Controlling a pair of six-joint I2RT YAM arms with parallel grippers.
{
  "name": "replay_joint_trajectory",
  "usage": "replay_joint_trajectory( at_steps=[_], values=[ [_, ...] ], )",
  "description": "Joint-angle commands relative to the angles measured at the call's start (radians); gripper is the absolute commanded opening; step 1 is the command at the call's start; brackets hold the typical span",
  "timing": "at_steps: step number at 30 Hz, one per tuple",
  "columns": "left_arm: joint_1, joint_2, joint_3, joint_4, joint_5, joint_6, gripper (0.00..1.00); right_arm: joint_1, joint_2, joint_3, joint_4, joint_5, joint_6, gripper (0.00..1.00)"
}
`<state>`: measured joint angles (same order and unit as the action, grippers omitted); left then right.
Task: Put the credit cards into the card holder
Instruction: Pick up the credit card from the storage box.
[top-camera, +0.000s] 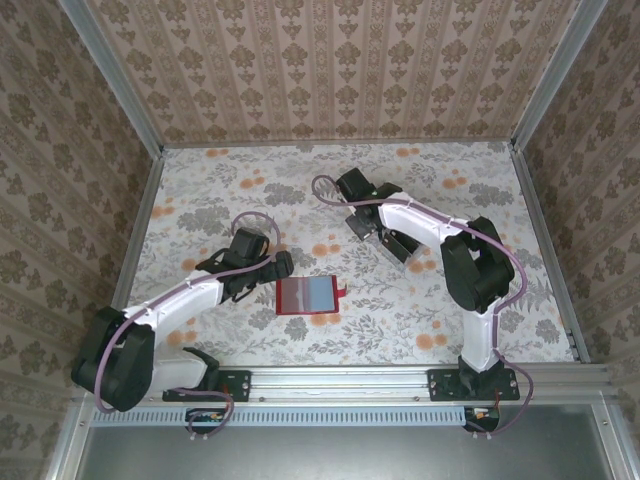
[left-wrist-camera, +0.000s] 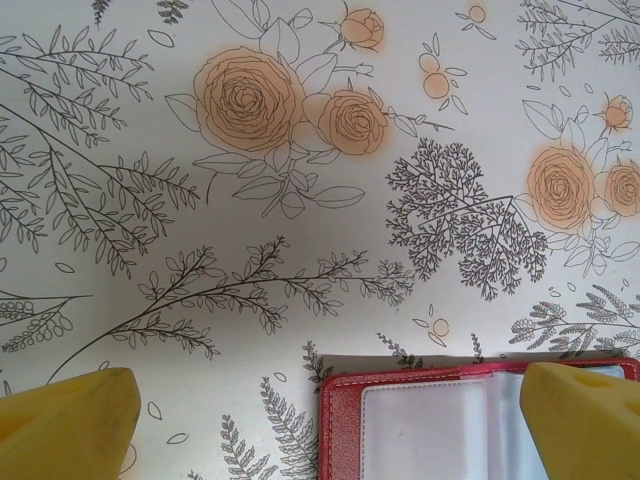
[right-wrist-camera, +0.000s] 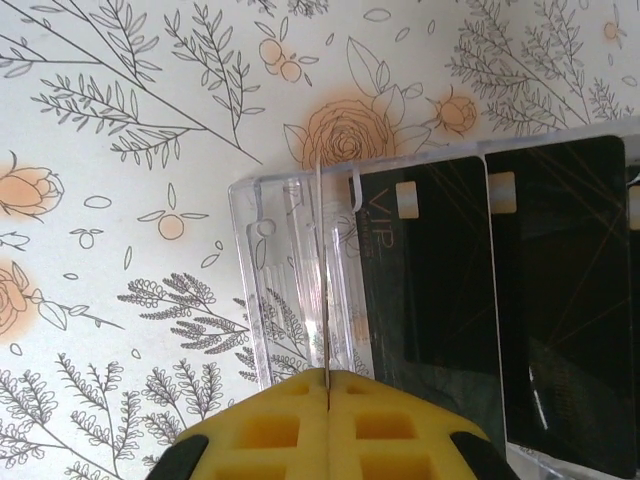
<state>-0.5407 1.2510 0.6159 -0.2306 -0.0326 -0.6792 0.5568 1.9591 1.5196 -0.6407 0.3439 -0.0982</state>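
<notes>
now | right end effector (right-wrist-camera: 327, 378) | pinching edge-on credit card (right-wrist-camera: 322, 270)

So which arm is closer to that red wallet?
Left. The left end effector, open, is right at the left edge of the red card holder. The right end effector is farther back at the clear tray, pinching a card.

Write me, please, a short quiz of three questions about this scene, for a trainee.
1. True or false: the red leather-like folding card holder lies open.
2. Which stands wide open? A left pincer, B right pincer.
3. Fill in: the flat black rectangular cards rest in a clear plastic ____.
Key: 1 true; 2 A; 3 tray.
</notes>
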Motion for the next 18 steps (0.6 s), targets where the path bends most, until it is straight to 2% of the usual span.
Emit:
replay_joint_trajectory(
  at_steps=[1, 6, 11, 14, 18],
  values=[
    [0.009, 0.010, 0.002, 0.008, 0.011, 0.014, 1.00, 0.011, -0.029, 0.023, -0.058, -0.028, -0.007, 0.00],
    [0.008, 0.003, 0.005, 0.000, 0.009, 0.020, 1.00, 0.037, -0.111, 0.011, -0.074, -0.088, 0.038, 0.00],
    [0.012, -0.028, 0.002, -0.029, -0.005, 0.034, 1.00, 0.070, -0.209, -0.016, -0.082, -0.164, 0.167, 0.00],
    [0.013, -0.049, -0.006, -0.055, -0.014, 0.039, 1.00, 0.084, -0.289, -0.098, -0.015, -0.297, 0.314, 0.00],
    [0.013, -0.069, -0.020, -0.098, -0.025, 0.043, 1.00, 0.097, -0.395, -0.305, 0.219, -0.489, 0.588, 0.00]
  ],
)
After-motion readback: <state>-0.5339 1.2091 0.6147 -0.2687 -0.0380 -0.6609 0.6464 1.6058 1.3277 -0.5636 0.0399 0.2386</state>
